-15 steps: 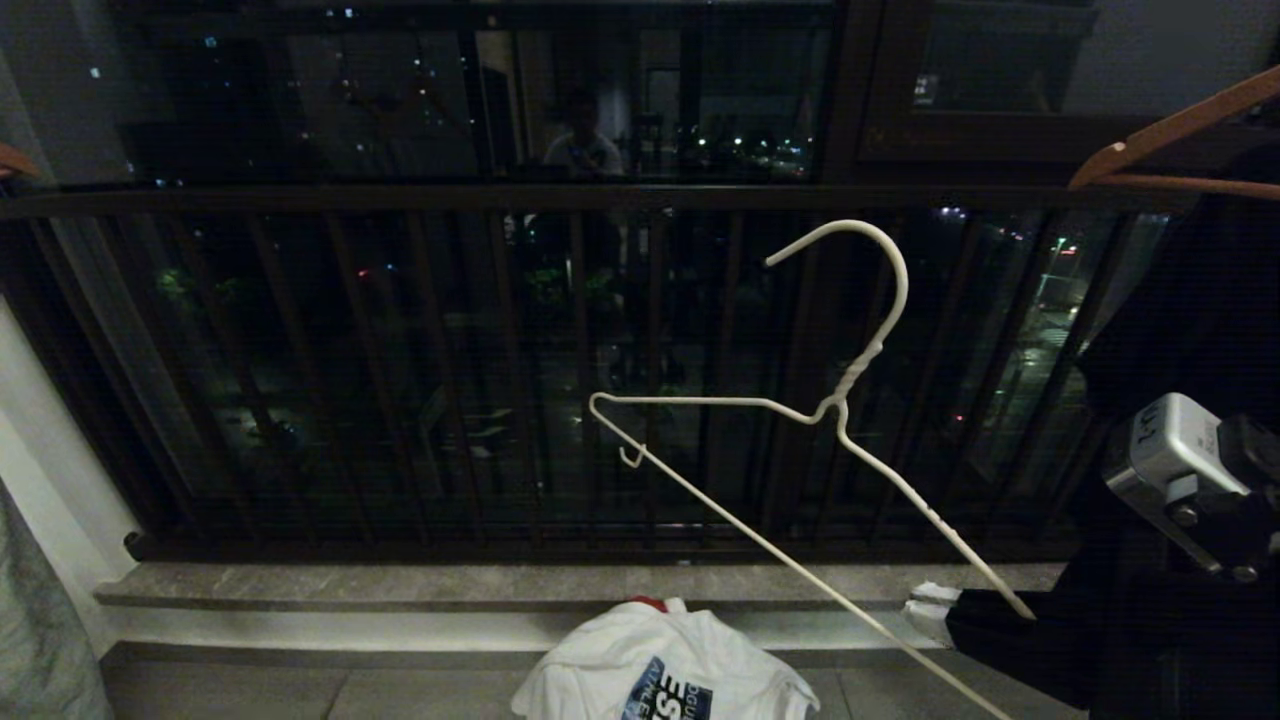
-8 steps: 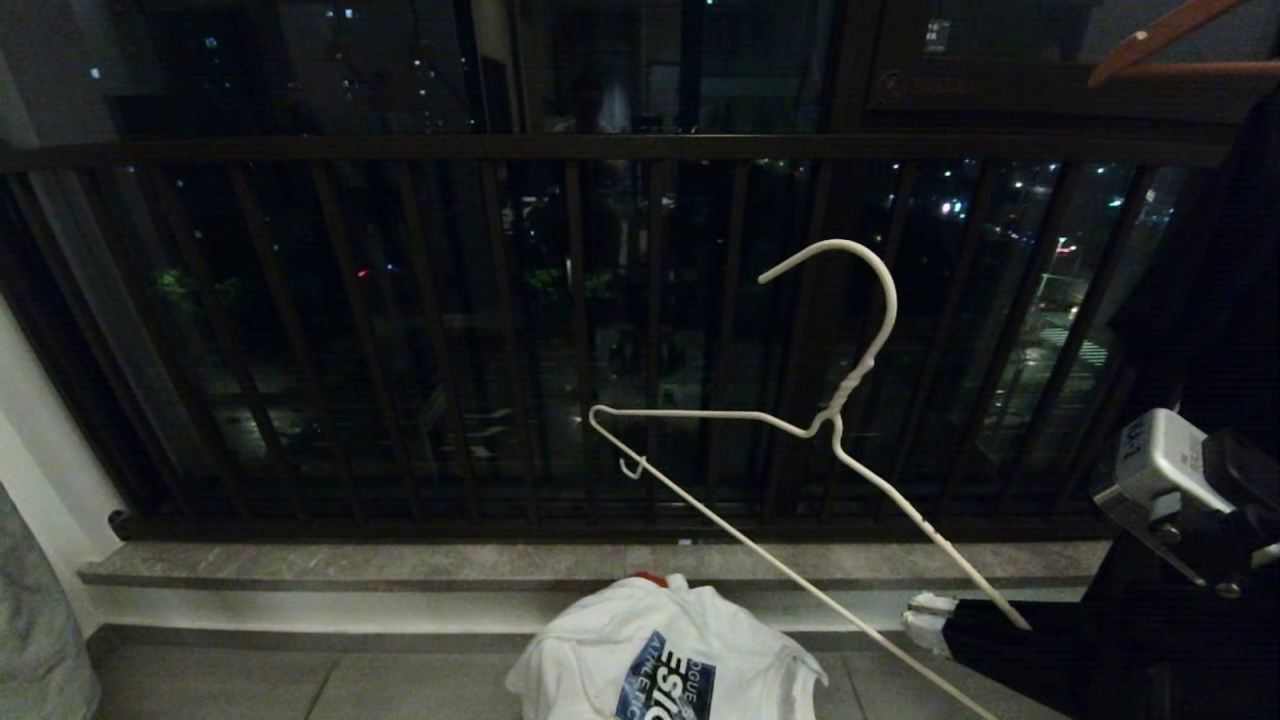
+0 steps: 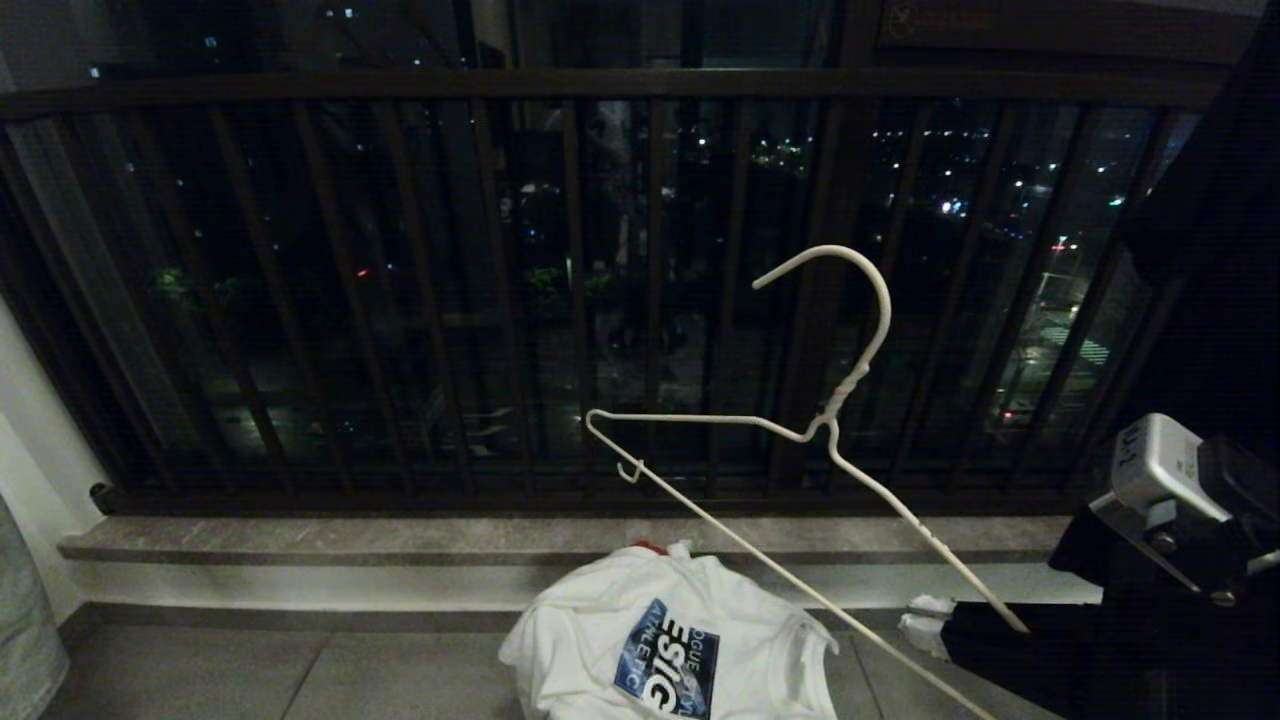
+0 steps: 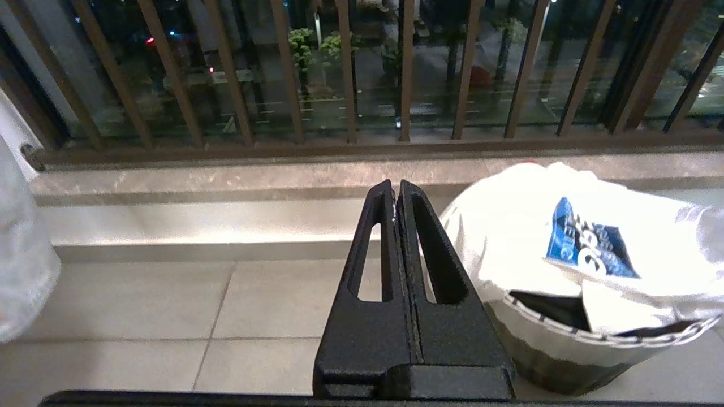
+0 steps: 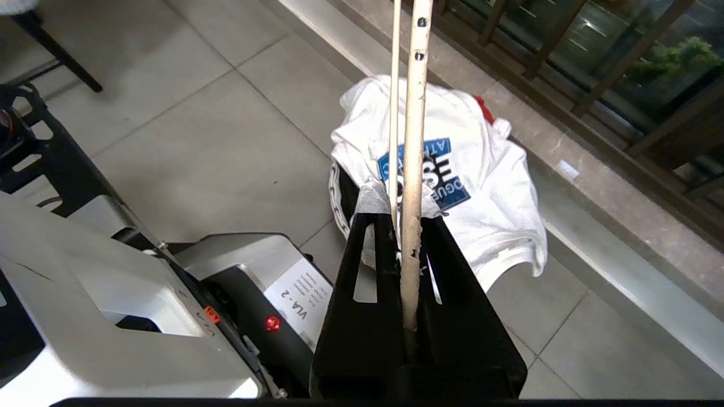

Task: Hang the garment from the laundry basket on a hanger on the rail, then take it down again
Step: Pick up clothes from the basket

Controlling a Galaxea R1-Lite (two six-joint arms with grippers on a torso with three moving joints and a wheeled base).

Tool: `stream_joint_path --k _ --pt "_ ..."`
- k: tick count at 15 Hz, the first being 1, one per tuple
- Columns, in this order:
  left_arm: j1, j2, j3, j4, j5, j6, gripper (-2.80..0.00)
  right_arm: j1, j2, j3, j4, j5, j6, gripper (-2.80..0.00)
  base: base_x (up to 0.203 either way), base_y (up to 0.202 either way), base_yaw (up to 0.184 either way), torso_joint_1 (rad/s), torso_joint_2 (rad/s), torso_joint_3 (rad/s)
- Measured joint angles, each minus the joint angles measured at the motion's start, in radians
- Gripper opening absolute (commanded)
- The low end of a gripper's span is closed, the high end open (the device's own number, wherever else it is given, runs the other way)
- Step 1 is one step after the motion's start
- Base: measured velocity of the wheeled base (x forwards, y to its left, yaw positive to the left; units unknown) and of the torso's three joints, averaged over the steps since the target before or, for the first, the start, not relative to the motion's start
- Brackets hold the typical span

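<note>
The off-white wire hanger (image 3: 846,385) hangs tilted in the air before the balcony bars, hook uppermost. My right gripper (image 3: 930,622) is shut on the lower end of one of its arms; the right wrist view shows the hanger's wire (image 5: 413,141) pinched between the taped tips of my right gripper (image 5: 403,206). Below lies the garment (image 3: 670,650), a white T-shirt with a blue print, heaped over the laundry basket (image 4: 599,334). My left gripper (image 4: 396,189) is shut on nothing, low beside the basket. The rail is out of view.
The dark balcony railing (image 3: 600,85) and a stone sill (image 3: 400,540) stand just behind the basket. A dark garment (image 3: 1210,250) hangs at the right. A pale garment (image 4: 22,271) hangs at the left edge. My own base (image 5: 141,316) is close beside the basket.
The whole head view has sunk: the railing's top bar climbs in the picture, the brown wooden hanger leaves it, more of the T-shirt shows. The hanger stays in my right gripper.
</note>
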Motion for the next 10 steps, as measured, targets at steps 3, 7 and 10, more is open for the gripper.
stream_joint_path --k 3,7,10 --pt "0.0 0.0 0.0 0.0 0.0 0.0 -2.8 0.0 -0.006 0.0 -0.015 0.0 0.0 -2.8 0.0 0.0 0.0 -0.092 0.45 0.352" --pt "0.0 0.0 0.0 0.0 0.0 0.0 -2.8 0.0 -0.011 0.006 -0.028 0.0 -0.001 -2.8 0.0 0.0 0.0 -0.037 0.33 0.285" --pt "0.0 0.0 0.0 0.0 0.0 0.0 -2.8 0.0 -0.016 0.009 -0.035 0.0 -0.003 -2.8 0.0 0.0 0.0 -0.007 0.06 0.055"
